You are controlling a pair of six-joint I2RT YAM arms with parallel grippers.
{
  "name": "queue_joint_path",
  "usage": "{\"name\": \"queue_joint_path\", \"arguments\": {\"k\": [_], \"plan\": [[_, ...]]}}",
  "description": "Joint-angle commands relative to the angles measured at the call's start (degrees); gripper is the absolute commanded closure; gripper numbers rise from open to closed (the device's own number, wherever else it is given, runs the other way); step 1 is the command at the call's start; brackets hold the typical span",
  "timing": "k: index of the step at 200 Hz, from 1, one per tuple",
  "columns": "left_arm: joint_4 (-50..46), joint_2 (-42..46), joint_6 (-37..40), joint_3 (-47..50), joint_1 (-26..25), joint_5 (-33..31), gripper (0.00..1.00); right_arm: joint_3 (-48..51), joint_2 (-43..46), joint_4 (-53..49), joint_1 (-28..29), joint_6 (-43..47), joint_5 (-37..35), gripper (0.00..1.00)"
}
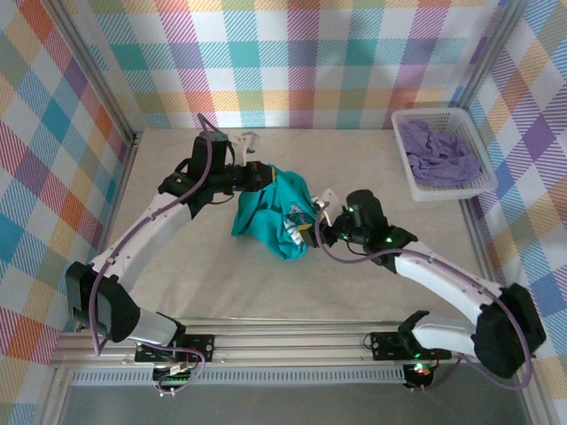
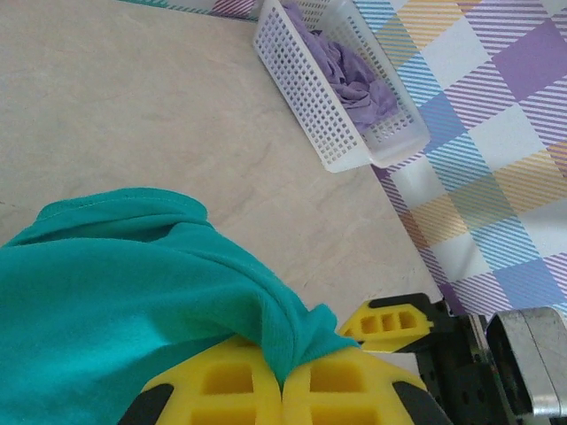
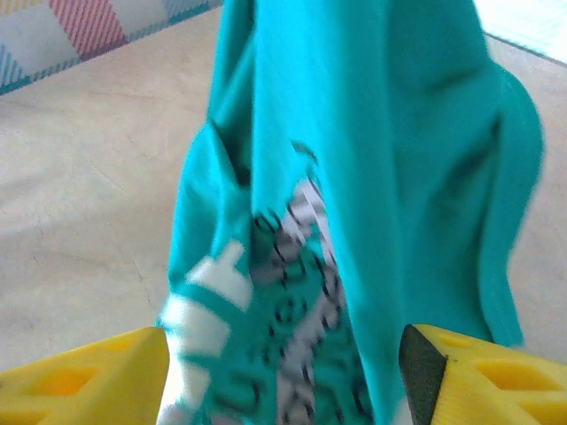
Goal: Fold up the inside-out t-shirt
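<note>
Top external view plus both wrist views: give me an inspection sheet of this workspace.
Surface: pale stone-look table.
Job's things: teal t-shirt bunched mid-table, one end lifted, print showing.
Clutter: white basket at far right, holding a lavender garment.
Grippers: left gripper shut on the cloth's edge; right gripper open, fingers either side of the cloth.
Cables: purple cable looped along each arm.
Surroundings: plaid walls.

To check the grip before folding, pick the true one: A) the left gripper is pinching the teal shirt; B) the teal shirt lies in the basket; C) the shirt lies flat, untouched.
A: the yellow fingers of the left gripper are shut on a fold of the teal shirt.
</note>
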State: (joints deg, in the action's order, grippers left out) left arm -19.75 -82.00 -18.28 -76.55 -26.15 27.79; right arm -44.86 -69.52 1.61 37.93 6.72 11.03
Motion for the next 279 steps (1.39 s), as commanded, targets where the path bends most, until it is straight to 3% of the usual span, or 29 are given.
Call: {"name": "queue_joint_path", "arguments": {"k": [1,13,27,33,42,54,75,96,110,157,193,232,256,269,279], "plan": [[-0.42,0.57,2.05,-2.66,-1.58,0.37,1.0,-6.1,-5.92,4.69,1.27,-0.16,-2.12,0.29],[-0.56,0.91,2.18,-2.4,-1.75,0.12,1.0,-9.46,-9.52,4.11,1.25,-0.21,-6.96,0.29],[-0.46,1.69,2.05,-1.63,-1.86,-0.55,1.0,-12.7,-12.78,2.61,1.26,0.65,-7.55,0.33],[-0.15,2.1,2.04,-1.27,-1.88,-1.08,1.0,-13.62,-13.91,2.37,1.21,0.74,-6.42,0.41],[-0.41,2.6,2.1,-1.0,-1.81,-3.22,1.0,-14.44,-14.55,1.64,1.13,1.25,-3.69,0.64],[-1.63,3.36,2.46,-0.81,-1.8,-8.1,1.0,-14.23,-13.2,0.63,0.28,1.47,0.55,0.84],[-3.28,4.37,3.01,0.17,-1.75,-21.56,1.0,-12.01,-9.08,2.48,-4.24,-4.05,15.41,0.98],[-2.3,4.0,4.52,1.77,-1.79,-29.93,1.0,-11.77,-7.96,4.69,-6.13,-8.96,24.35,1.0],[-2.61,2.8,5.13,1.93,-1.75,-31.65,1.0,-12.43,-8.48,6.26,-6.42,-12.45,27.99,1.0],[1.08,7.68,2.19,11.04,-2.99,-29.4,0.57,-12.7,-10.4,13.8,-8.78,-25.85,30.06,1.0],[3.31,12.61,1.55,19.77,-6.37,-24.76,0.4,-14.01,-12.97,16.77,-10.12,-31.67,32.36,1.0],[6.67,7.16,2.72,19.19,-8.45,-19.83,0.36,-15.06,-13.89,16.51,-10.55,-31.95,32.22,1.0],[6.43,1.51,3.91,16.25,-9.06,-22.71,0.38,-15.62,-13.9,15.83,-10.68,-31.8,32.82,1.0],[6.93,-1.97,4.3,14.01,-9.02,-25.48,0.45,-15.61,-13.59,15.08,-10.77,-31.27,32.98,1.0],[7.71,-4.72,4.54,11.96,-8.96,-26.07,0.62,-15.48,-12.96,13.97,-11.15,-30.34,33.31,1.0]]}}
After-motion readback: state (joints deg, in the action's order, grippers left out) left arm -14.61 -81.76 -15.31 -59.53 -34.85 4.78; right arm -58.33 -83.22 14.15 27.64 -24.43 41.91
